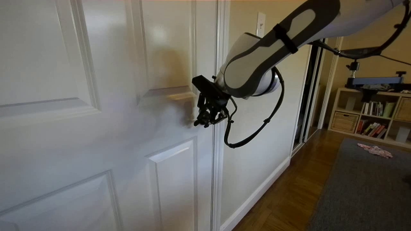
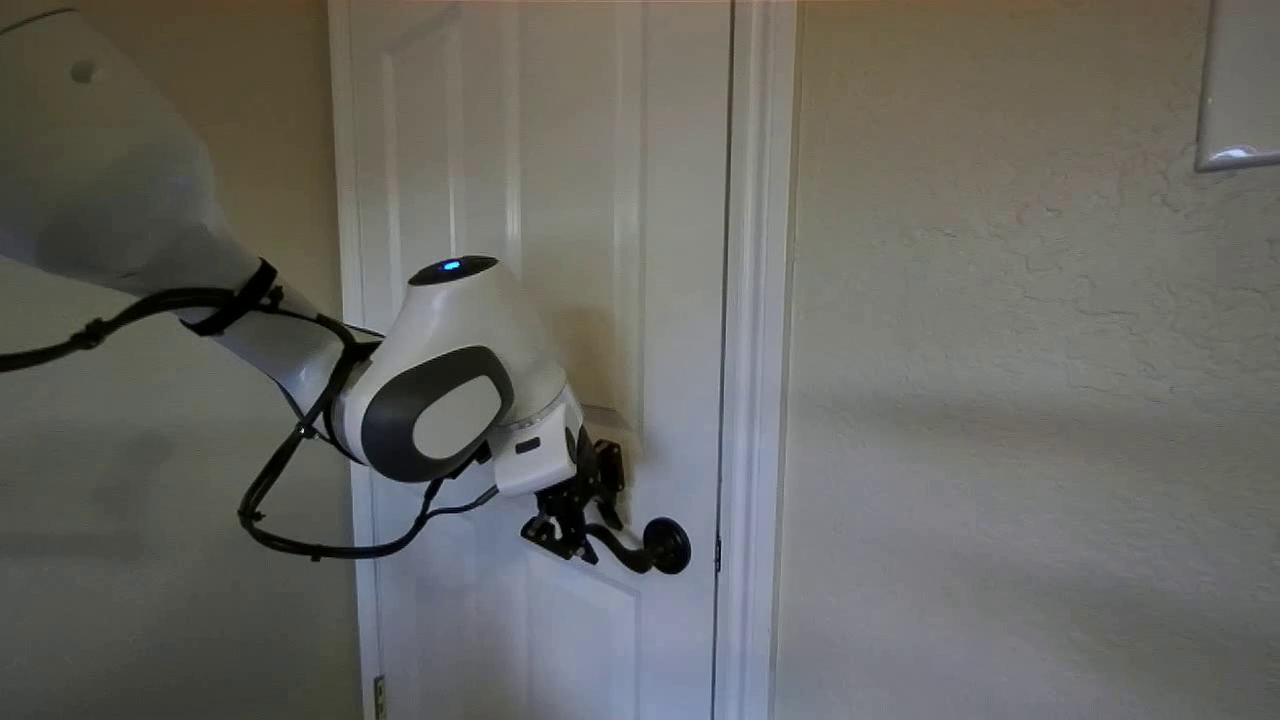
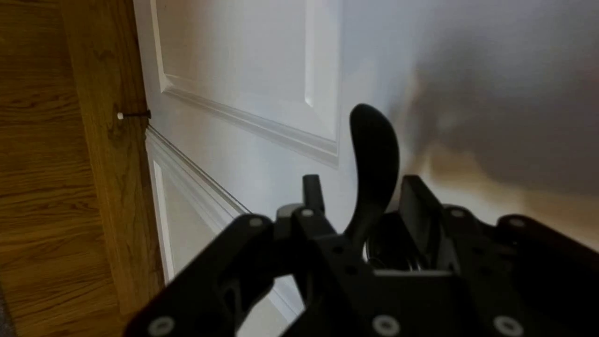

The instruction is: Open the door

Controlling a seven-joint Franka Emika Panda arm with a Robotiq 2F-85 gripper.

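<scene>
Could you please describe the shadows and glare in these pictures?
In an exterior view, soft shadows lie on the door beside the end effector, with a pale glare spot higher up; in an exterior view, the wall plate glints along its lower edge; in the wrist view, a broad shadow darkens the door at right.

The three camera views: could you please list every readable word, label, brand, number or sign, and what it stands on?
No readable text in any view.
Multicoloured books on the pale wooden cube shelf: too small and blurred to read.
White panelled door and black curved lever handle: none visible.
</scene>
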